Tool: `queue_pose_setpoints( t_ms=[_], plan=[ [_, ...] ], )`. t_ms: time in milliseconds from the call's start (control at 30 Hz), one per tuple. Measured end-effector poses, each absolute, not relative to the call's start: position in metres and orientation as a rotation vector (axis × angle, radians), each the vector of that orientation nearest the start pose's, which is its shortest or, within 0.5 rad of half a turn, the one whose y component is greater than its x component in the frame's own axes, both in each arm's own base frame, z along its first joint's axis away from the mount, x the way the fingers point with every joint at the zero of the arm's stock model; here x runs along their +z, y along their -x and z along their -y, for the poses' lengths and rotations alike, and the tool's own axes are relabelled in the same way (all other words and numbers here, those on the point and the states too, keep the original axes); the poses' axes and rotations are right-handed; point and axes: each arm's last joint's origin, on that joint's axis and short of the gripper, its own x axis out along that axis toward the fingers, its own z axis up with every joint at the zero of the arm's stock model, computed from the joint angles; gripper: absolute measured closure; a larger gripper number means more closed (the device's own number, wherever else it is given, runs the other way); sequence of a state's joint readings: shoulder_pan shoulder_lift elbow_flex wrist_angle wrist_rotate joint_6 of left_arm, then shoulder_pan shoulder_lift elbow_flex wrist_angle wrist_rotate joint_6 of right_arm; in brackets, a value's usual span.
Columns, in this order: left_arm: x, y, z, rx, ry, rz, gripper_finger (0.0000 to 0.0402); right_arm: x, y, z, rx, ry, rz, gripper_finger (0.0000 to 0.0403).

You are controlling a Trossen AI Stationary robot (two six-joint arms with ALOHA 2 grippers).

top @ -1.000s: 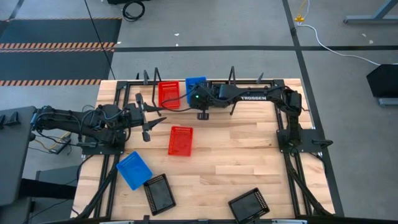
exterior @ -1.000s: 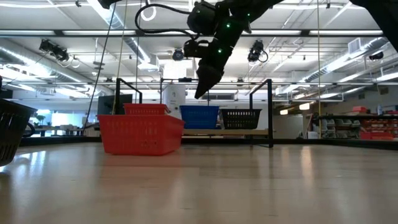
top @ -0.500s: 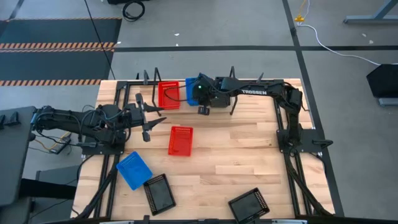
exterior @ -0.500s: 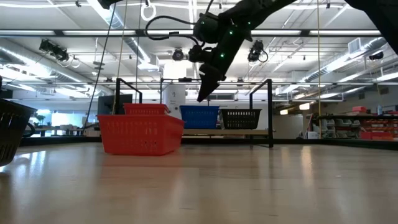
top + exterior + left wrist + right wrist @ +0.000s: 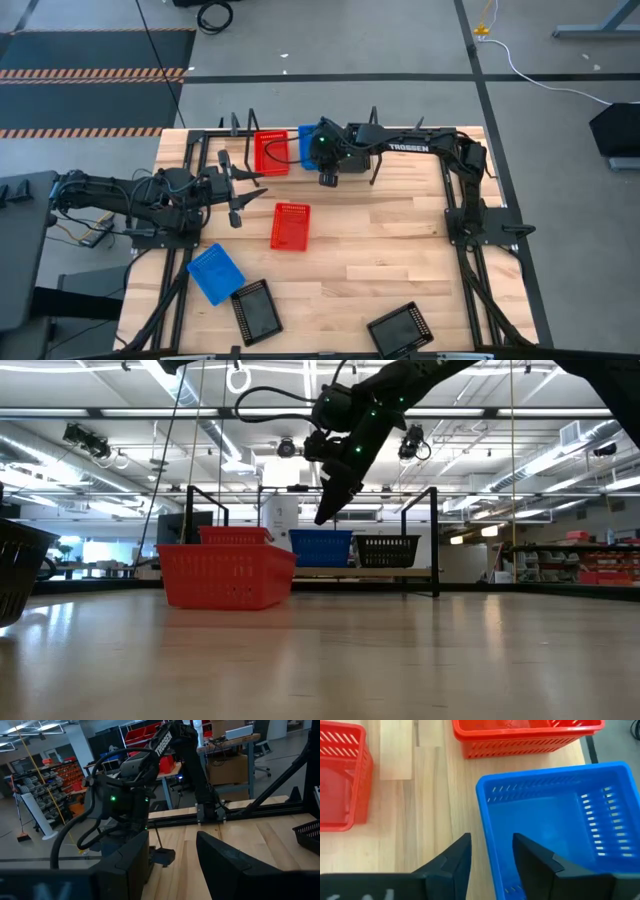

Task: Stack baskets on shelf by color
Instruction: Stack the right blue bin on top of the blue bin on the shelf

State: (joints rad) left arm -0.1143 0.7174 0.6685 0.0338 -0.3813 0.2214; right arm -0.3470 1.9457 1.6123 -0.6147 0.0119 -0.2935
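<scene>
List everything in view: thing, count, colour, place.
red baskets: 2 spots seen, red; this one on the shelf, another mid-table.
blue baskets: 2, blue; this one on the shelf beside the red, another on the table, left-arm side.
black baskets: 3, black; this one on the shelf, two near the table edge opposite the shelf.
shelf: 1, light wood with black wire uprights; along the table's far edge.
table: 1, light wood.
left hand: open, empty, over the table's left side.
right hand: open, over the shelf's blue basket.
</scene>
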Motion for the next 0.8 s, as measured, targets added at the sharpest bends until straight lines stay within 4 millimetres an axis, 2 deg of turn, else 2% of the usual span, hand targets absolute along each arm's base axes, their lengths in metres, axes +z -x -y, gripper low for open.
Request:
queue_pose_setpoints(
  t_ms=[300,567,800],
  plan=[
    [0.324,-0.164,0.008,0.264,-0.223,-0.043,0.0230,0.247,-0.399,0.143,-0.200,0.115,-0.981,0.0237],
    [0.323,-0.163,0.008,0.264,-0.224,-0.045,0.0230,0.217,-0.407,0.148,-0.219,0.123,-1.066,0.0238],
    [0.323,-0.164,0.008,0.264,-0.226,-0.046,0.0230,0.216,-0.414,0.150,-0.224,0.153,-1.013,0.0240]
  ],
)
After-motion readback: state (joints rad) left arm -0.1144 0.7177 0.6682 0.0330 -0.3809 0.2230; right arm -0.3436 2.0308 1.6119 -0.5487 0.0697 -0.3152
